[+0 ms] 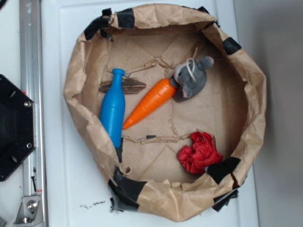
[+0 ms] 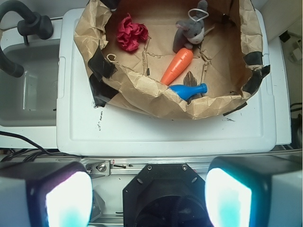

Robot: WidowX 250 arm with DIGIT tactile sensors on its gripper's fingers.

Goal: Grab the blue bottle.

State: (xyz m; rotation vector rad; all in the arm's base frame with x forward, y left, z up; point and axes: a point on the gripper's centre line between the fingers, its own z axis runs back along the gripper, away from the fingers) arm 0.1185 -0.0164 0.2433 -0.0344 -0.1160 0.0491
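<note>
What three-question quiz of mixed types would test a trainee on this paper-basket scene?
1. True or false: the gripper is closed on the blue bottle.
2. Which lies directly beside the bottle? A) carrot B) red cloth C) grey plush mouse
3. Fill in: the bottle's neck rests over a piece of ____.

Key: 1 false, the gripper is open and far from the basket; 2 A; 3 bark.

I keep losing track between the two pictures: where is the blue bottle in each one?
Exterior: the blue bottle stands out left of centre, neck up.
Wrist: lower middle of the paper nest, half hidden behind the paper wall, neck pointing right.
Shared landmark: the orange carrot beside it.
</note>
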